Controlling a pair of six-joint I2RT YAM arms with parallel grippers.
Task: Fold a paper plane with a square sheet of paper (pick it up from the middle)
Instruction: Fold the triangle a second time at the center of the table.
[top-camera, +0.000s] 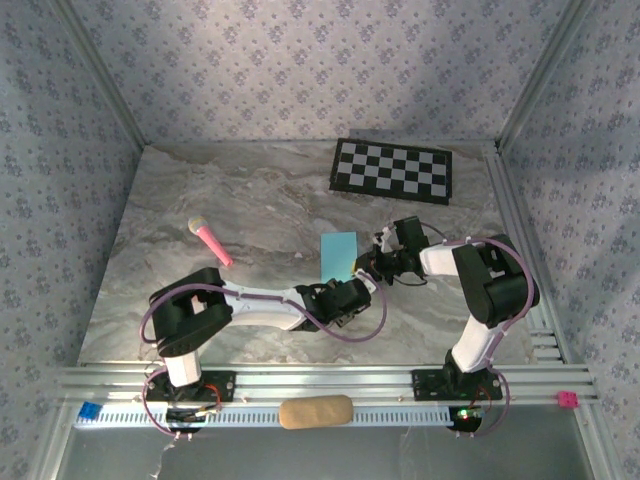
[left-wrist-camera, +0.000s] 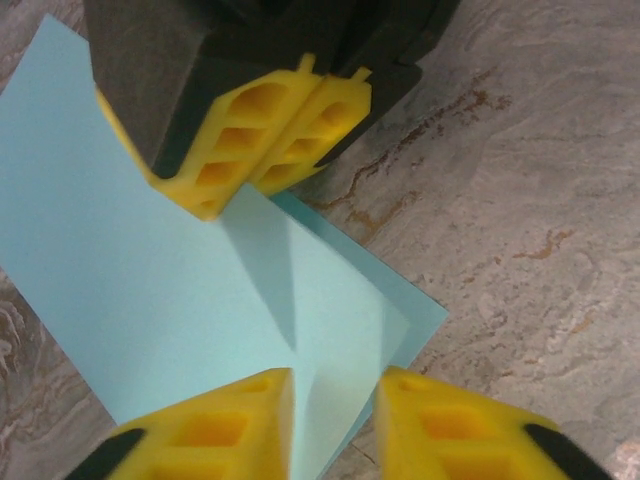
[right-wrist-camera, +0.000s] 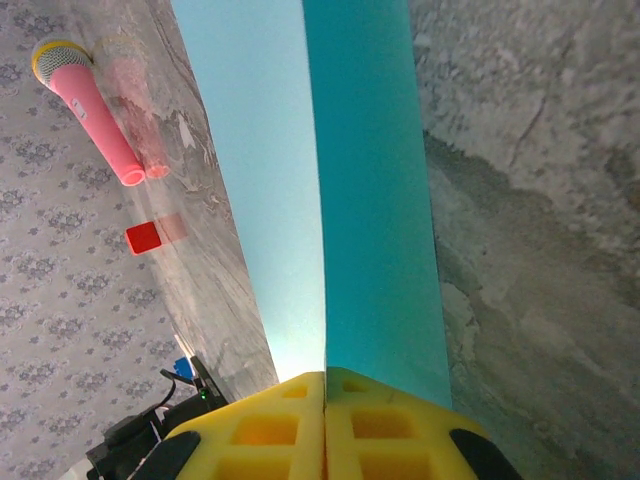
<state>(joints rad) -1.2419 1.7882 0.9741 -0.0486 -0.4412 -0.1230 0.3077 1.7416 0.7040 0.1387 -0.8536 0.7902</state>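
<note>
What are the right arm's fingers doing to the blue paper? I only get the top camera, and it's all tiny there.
Observer: The right wrist camera shows the right fingers pressed shut on the edge of the blue paper.
Operator: Is the paper flat?
Observer: No. From the left wrist camera it is folded over, and a lower layer pokes out along one side.
Operator: What about the left fingers?
Observer: The left fingers stand apart, with blue paper showing in the gap between them.
</note>
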